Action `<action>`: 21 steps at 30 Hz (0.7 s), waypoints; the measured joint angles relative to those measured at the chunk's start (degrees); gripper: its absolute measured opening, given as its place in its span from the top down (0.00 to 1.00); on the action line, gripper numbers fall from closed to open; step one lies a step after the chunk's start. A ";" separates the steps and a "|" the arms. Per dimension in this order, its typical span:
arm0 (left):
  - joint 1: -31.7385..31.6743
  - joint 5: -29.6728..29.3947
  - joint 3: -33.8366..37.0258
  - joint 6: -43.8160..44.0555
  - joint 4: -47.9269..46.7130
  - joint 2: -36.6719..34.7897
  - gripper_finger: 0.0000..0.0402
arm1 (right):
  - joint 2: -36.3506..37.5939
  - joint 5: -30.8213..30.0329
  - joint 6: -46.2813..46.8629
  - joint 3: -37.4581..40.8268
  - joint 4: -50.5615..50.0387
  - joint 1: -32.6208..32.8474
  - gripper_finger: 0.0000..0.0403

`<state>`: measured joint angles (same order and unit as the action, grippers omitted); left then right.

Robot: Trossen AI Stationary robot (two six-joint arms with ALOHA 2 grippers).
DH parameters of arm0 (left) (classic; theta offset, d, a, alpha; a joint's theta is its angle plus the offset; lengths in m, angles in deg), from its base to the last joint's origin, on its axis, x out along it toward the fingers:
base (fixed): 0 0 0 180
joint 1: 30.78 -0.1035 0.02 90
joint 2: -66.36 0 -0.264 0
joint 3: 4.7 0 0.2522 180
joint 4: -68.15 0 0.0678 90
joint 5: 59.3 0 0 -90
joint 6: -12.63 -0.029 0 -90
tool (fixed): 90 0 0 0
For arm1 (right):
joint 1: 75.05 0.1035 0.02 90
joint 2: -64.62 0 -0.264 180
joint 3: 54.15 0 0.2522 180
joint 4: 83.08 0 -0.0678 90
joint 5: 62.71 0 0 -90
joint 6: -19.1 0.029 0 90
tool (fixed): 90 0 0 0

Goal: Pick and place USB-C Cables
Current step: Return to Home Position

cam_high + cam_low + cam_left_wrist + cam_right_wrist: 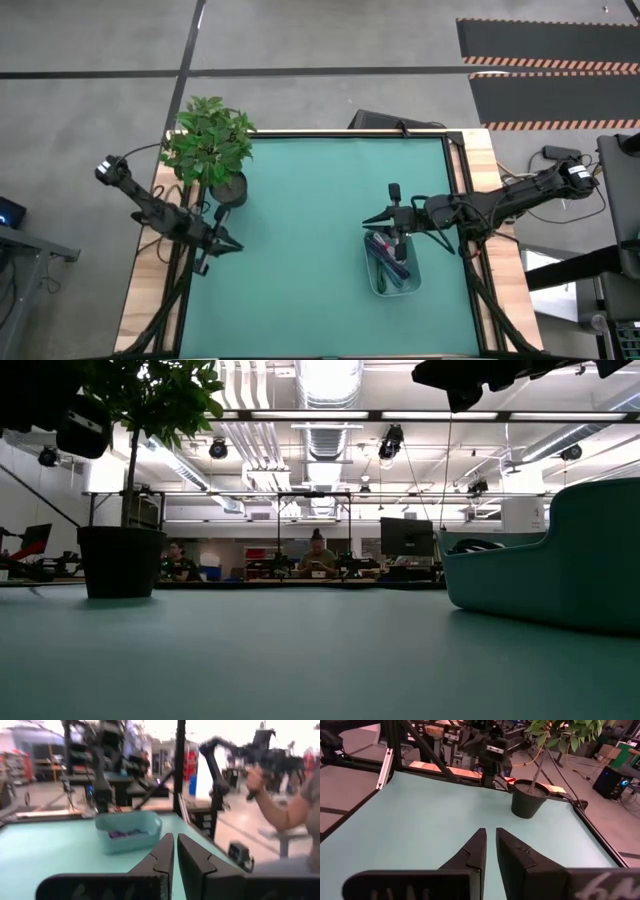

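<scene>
The USB-C cables [390,256] lie bundled inside a pale teal bin [412,284] on the table's right half; I make out navy, dark green and a bit of red among them. In the left wrist view the bin [129,838] shows a dark bundle [122,834] at its rim. My right gripper [372,220] hovers shut above the bin's far end, pointing toward the table's left; its wrist view [490,838] shows bare mat. My left gripper [235,246], shut [175,842], moves near the table's left edge, aimed at the bin.
A potted plant [228,188] stands at the far left of the mat, also seen from the right wrist [530,799] and low down [121,560]. The bin's wall [560,555] fills the low view's right. A person's arm [292,810] shows beyond the table's right edge.
</scene>
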<state>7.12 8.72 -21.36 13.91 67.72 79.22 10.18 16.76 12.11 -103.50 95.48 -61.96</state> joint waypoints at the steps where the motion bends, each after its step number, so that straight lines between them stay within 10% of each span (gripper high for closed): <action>1: -0.57 0.00 0.24 -0.19 0.07 -0.82 0.98 | -0.02 0.00 -0.08 0.00 0.00 0.00 0.92; 21: -13.35 0.00 0.69 -0.42 -6.33 -5.48 0.98 | -0.04 0.00 -0.80 0.00 -0.02 0.00 0.92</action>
<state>-6.23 8.72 -20.66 13.49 61.40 73.73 10.14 16.76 11.31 -103.50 95.45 -61.96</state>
